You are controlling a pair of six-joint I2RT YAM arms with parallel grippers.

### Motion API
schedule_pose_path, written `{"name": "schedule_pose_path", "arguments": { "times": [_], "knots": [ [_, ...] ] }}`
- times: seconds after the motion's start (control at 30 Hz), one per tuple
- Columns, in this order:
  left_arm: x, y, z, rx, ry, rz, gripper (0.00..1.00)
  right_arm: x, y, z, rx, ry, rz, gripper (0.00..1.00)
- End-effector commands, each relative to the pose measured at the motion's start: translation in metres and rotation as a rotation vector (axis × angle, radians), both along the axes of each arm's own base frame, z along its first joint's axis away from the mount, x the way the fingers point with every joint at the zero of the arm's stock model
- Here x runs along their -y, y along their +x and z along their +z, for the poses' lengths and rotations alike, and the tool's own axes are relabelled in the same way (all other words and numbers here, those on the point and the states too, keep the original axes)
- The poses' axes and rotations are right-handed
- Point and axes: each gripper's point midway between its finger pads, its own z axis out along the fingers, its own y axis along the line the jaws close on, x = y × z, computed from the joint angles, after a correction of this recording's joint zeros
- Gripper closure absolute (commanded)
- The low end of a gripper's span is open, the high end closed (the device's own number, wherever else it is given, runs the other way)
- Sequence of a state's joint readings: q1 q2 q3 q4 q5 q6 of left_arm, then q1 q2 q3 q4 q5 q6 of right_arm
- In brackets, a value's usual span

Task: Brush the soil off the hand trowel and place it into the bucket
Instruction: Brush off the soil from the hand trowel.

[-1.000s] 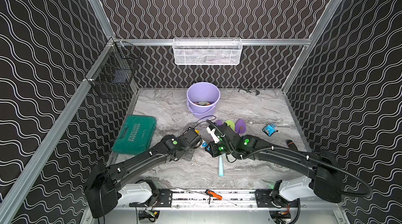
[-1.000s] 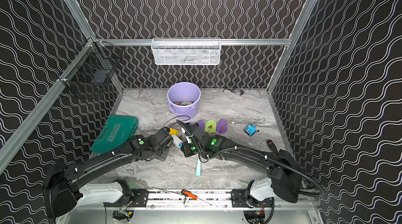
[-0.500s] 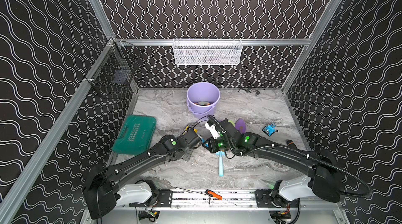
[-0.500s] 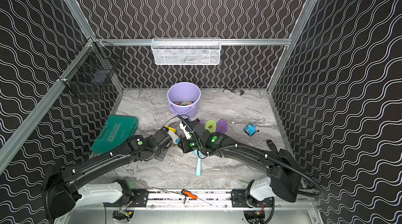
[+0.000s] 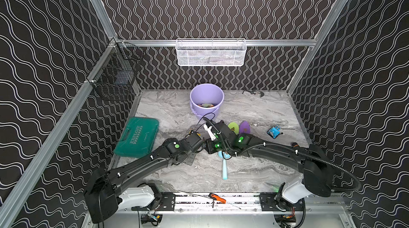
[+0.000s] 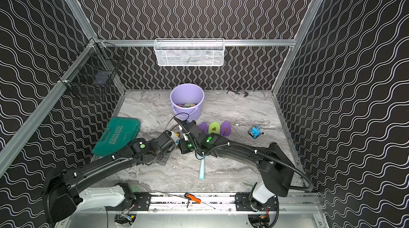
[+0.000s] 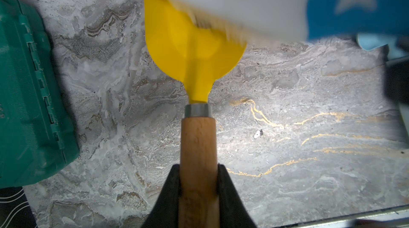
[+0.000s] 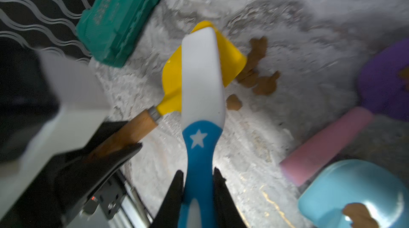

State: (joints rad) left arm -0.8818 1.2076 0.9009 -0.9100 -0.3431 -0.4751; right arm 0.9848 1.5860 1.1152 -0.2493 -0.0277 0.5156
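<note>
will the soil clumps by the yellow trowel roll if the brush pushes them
The soil probably slides rather than rolls: the clumps look lumpy and irregular, not round. Ragged edges suggest they may crumble. They likely weigh little, being far smaller than the trowel blade.

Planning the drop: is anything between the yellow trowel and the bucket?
Yes. The brush, held by the right gripper, lies over the trowel blade, with that gripper close beside the path to the bucket. Nothing else visible blocks it.
</note>
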Motion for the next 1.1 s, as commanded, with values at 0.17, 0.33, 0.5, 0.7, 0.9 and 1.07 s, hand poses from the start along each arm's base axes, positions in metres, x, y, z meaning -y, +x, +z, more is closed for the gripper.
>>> {"name": "schedule_pose_path", "arguments": {
  "times": [0.17,0.33,0.5,0.7,0.9,1.07],
  "knots": [
    [-0.002,0.006,-0.004,0.012,0.035,0.02,1.0,0.012,0.025,0.016,0.085,-0.006,-0.088,1.0],
    [-0.002,0.006,-0.008,-0.003,0.051,0.023,1.0,0.008,0.008,0.034,0.071,0.074,-0.021,1.0],
    [0.003,0.005,-0.005,-0.008,0.022,0.007,1.0,-0.01,-0.035,0.031,-0.032,0.198,0.133,1.0],
    [0.011,-0.001,-0.002,-0.023,-0.046,-0.012,1.0,-0.014,-0.053,-0.003,-0.096,0.141,0.174,1.0],
    [0.005,-0.002,0.002,-0.004,-0.042,0.009,1.0,0.005,-0.008,-0.012,-0.045,0.03,0.016,1.0],
    [0.003,-0.001,-0.003,-0.015,-0.017,0.016,1.0,0.011,0.02,-0.005,-0.025,0.059,-0.03,1.0]
  ]
}}
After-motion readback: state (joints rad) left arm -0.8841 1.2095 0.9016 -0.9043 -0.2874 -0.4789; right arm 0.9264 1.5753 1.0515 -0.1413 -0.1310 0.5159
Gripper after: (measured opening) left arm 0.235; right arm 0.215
